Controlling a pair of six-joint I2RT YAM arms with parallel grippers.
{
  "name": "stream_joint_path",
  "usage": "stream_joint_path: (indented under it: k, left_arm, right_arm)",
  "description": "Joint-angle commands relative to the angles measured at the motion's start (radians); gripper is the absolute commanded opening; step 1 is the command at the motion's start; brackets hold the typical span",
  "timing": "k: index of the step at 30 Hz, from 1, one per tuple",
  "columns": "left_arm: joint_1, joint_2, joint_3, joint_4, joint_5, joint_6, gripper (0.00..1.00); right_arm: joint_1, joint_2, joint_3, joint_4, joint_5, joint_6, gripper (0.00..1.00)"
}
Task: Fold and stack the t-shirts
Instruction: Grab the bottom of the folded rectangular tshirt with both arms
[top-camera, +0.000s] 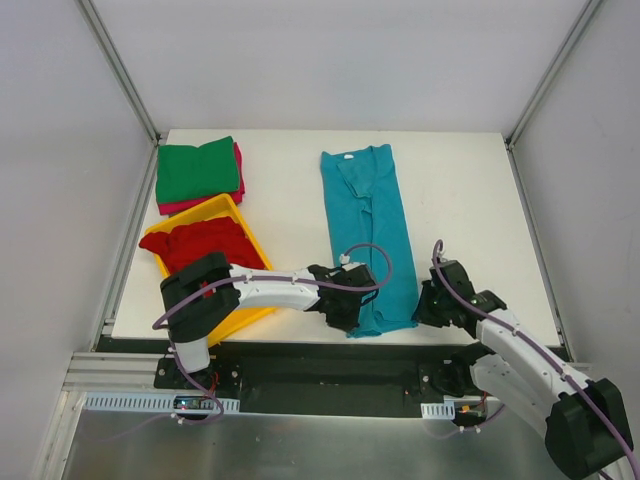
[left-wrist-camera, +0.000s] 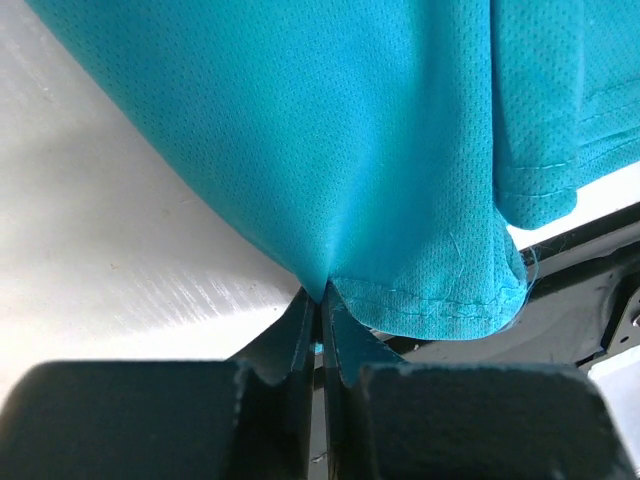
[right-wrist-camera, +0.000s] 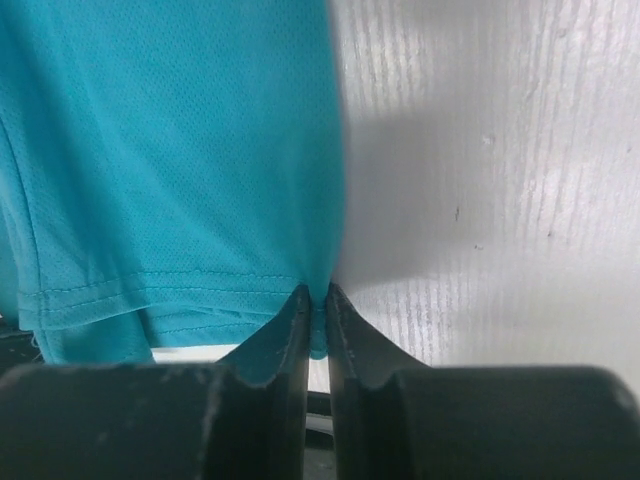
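Note:
A teal-blue t-shirt (top-camera: 368, 230) lies folded lengthwise into a long strip in the middle of the table, collar at the far end. My left gripper (top-camera: 352, 312) is shut on its near left hem corner (left-wrist-camera: 330, 275). My right gripper (top-camera: 424, 305) is shut on its near right hem corner (right-wrist-camera: 318, 285). A green t-shirt (top-camera: 197, 170) lies folded on a magenta-pink one (top-camera: 238, 172) at the far left. Red t-shirts (top-camera: 200, 245) lie crumpled in the yellow tray (top-camera: 222, 205).
The yellow tray stands at the left, partly under my left arm. The table's near edge (top-camera: 330, 340) runs right under both grippers. Frame posts stand at the far corners.

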Motion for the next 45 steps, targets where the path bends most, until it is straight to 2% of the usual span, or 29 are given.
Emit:
stream_joint_path:
  k: [1,3,10,20,23,33,38,45]
  left_arm:
    - [-0.008,-0.038,-0.001,-0.083,-0.082,-0.017,0.00]
    - [-0.010,-0.068,-0.016,-0.088,-0.101,-0.018,0.00]
    - [-0.008,-0.102,-0.035,-0.103,-0.121,-0.021,0.00]
    - [-0.006,-0.139,-0.003,-0.103,-0.129,0.023,0.00]
    - [0.027,-0.131,0.036,-0.100,-0.101,0.049,0.00]
    - [0.170,-0.136,0.138,-0.099,-0.078,0.140,0.00]
    - [0.263,-0.113,0.220,-0.102,-0.054,0.193,0.00]
    - [0.391,-0.018,0.358,-0.102,-0.015,0.253,0.00]
  right_arm:
    - [-0.006,-0.058,-0.020,-0.007,-0.031,-0.002,0.06]
    - [-0.004,-0.096,-0.029,-0.021,-0.042,0.009,0.01]
    - [-0.006,-0.249,-0.021,-0.176,0.012,0.075,0.01]
    - [-0.006,-0.270,-0.004,-0.103,-0.108,0.049,0.01]
    - [-0.004,-0.253,0.049,-0.087,-0.085,0.038,0.01]
    - [-0.006,-0.072,0.244,0.005,-0.001,-0.025,0.01]
    - [-0.010,0.097,0.388,0.043,0.076,-0.063,0.01]
    - [-0.059,0.335,0.606,0.086,0.081,-0.120,0.01]
